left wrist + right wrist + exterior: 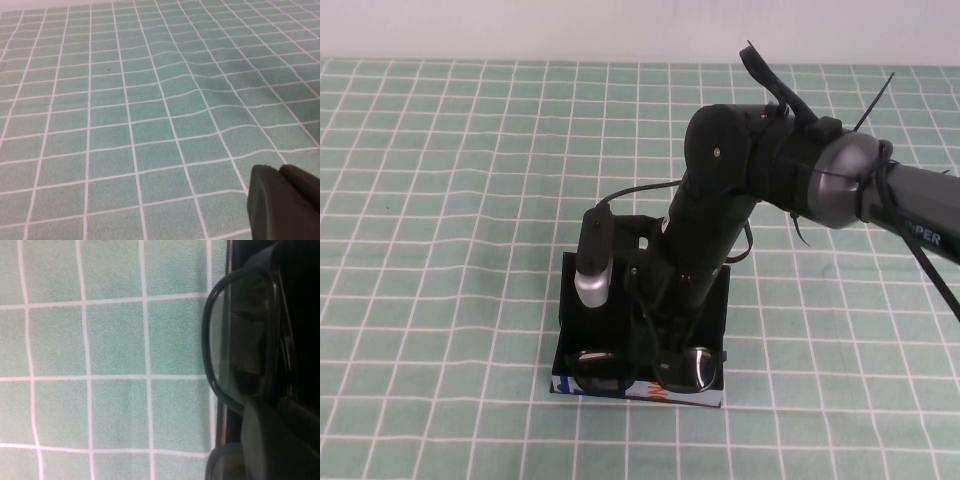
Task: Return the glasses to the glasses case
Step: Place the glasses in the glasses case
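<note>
High view: the right arm reaches down into the open glasses case [582, 330] on the green checked counter [440, 250].
Glasses [692, 366]: held up over the case, across its printed front side.
Right end effector [655, 345]: low over the case; gripping the glasses.
Left end effector [280, 205]: above bare counter; opening cannot be told.

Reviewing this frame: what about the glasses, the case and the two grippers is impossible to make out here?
- High view: the right arm covers most of the glasses case, so how the glasses hang over it is unclear.
- High view: right gripper is buried under its own arm; contact with the glasses cannot be seen.
- Right wrist view: only one lens of the glasses shows whole, the rest cut off.
- Left wrist view: the left gripper is only a dark corner over the tablecloth.
</note>
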You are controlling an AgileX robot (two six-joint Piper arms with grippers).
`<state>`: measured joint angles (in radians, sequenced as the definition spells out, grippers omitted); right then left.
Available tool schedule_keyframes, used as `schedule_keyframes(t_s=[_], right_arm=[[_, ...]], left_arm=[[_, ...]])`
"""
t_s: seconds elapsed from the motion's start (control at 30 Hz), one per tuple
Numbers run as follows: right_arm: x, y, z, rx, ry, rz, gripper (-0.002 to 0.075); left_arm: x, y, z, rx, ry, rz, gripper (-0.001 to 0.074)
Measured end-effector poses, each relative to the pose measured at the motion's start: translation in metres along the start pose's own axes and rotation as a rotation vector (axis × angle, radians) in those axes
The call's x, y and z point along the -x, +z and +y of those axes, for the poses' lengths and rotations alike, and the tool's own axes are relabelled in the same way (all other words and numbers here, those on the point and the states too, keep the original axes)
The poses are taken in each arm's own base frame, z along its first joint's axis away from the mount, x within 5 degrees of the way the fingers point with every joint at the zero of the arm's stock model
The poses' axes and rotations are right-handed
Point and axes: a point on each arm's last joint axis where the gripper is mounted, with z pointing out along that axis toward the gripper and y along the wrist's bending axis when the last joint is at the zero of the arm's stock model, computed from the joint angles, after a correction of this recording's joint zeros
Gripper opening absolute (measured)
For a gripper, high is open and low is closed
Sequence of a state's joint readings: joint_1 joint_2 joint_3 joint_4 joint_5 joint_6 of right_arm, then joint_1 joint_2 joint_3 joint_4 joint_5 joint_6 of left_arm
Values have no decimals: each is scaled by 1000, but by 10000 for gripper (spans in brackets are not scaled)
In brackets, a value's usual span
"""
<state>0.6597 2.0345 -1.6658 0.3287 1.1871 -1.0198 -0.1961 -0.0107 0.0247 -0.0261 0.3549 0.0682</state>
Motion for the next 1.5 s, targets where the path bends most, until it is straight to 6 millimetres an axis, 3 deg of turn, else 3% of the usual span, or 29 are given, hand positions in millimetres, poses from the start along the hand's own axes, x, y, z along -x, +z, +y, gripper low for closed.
schedule_keyframes(t_s=[0.5, 0.87, 1.27, 1.5], right_arm=[[3, -3, -2, -24, 37, -13, 7], [22, -40, -14, -97, 44, -147, -8], [17, -33, -17, -48, 104, -132, -8], [-1, -11, -41, 24, 209, -144, -8]], left_arm=[[0, 0, 0, 0, 0, 0, -4], [0, 0, 0, 0, 0, 0, -4], [0, 0, 0, 0, 0, 0, -4], [0, 0, 0, 0, 0, 0, -4]])
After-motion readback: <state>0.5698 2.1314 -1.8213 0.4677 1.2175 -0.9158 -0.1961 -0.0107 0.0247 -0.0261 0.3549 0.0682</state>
